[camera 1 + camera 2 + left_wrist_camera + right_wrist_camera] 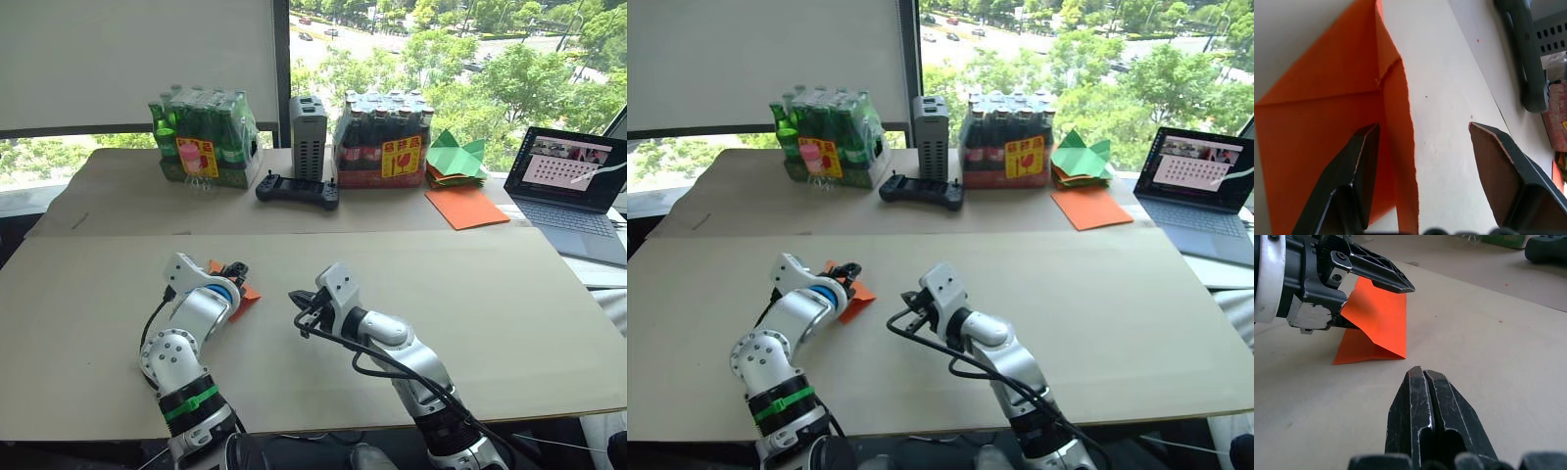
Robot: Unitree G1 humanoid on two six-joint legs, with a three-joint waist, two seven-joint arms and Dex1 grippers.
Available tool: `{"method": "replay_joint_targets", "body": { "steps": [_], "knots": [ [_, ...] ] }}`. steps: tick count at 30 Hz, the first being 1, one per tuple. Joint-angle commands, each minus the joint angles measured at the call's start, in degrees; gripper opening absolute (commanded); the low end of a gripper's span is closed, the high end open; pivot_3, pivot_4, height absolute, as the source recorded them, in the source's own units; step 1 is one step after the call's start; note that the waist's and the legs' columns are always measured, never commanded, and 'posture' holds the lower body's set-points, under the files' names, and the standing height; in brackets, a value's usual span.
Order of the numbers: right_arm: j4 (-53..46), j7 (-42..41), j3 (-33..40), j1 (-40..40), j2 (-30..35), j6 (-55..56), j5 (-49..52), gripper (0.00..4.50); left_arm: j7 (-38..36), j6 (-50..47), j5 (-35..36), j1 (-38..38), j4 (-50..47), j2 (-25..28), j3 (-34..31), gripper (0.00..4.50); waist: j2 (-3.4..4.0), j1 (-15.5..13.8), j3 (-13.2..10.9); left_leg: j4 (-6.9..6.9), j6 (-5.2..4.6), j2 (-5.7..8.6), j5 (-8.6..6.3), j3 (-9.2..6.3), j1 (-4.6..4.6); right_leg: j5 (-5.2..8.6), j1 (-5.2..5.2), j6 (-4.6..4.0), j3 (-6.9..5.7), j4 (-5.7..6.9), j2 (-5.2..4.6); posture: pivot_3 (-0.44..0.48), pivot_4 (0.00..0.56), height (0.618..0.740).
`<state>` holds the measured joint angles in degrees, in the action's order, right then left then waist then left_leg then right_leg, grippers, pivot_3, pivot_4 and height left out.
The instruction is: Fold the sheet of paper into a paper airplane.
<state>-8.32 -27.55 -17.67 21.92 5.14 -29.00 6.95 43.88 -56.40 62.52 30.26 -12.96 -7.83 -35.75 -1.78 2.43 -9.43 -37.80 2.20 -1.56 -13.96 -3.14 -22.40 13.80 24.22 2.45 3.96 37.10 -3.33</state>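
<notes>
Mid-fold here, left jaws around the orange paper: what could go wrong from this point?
1. The left gripper is open with one finger on the sheet of paper and one on bare table; closing may crumple the raised flap instead of creasing it.
2. The flap stands up unpressed, so it may spring back or fold off-line.
3. The right gripper is shut and clear of the paper, so nothing pins the sheet and it may slide.

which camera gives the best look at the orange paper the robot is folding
The left wrist view: the sheet of paper lies close up, its creases plain, between the open fingers of the left claw. The right wrist view shows one flap standing up beside that claw. The eye views show a small orange corner under it.
</notes>
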Motion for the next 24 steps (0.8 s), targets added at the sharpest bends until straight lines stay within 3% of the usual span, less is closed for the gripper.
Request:
{"method": "replay_joint_targets", "body": {
  "steps": [1, 11, 19, 24],
  "knots": [
    [-1.7, -0.8, -0.5, 0.5, -0.3, 2.4, 0.4, 0.00, -2.8, -1.1, 4.8, 0.2, 1.1, 3.9, 0.6, 2.89, 0.00, 0.1, 0.0, 0.00, 0.00, 0.00, 0.00, 0.00, 0.00, 0.00, 0.00, 0.00, 0.00, 0.00, 0.00, 0.000, 0.150, 0.740],
    [-1.8, -3.4, -1.4, 0.5, 0.1, 3.6, 1.0, 0.00, -11.2, -8.4, 15.4, -1.9, 6.4, 22.7, 0.6, 2.89, 0.00, 0.0, 0.0, 0.00, 0.00, -0.01, 0.00, -0.03, 0.04, 0.00, 0.00, 0.00, -0.01, 0.02, 0.02, 0.000, 0.150, 0.740],
    [0.7, -5.9, -3.6, 1.9, -0.4, 9.6, -0.3, 0.00, -28.7, -13.6, 15.5, -6.8, 7.6, 38.9, 4.1, 2.89, 0.01, 0.3, 0.0, 0.03, 0.00, -0.04, 0.00, -0.03, 0.10, 0.01, 0.02, -0.02, -0.01, 0.05, 0.05, 0.000, 0.150, 0.740],
    [5.9, -5.3, -5.2, 4.4, -2.9, 13.7, -1.8, 1.66, -46.8, -10.3, 8.4, -11.3, 8.3, 48.3, 6.9, 2.92, 0.04, 0.8, 0.0, 0.06, 0.01, -0.07, 0.00, 0.00, 0.10, 0.02, 0.03, -0.04, -0.01, 0.03, 0.09, 0.000, 0.150, 0.740]
  ]
}}
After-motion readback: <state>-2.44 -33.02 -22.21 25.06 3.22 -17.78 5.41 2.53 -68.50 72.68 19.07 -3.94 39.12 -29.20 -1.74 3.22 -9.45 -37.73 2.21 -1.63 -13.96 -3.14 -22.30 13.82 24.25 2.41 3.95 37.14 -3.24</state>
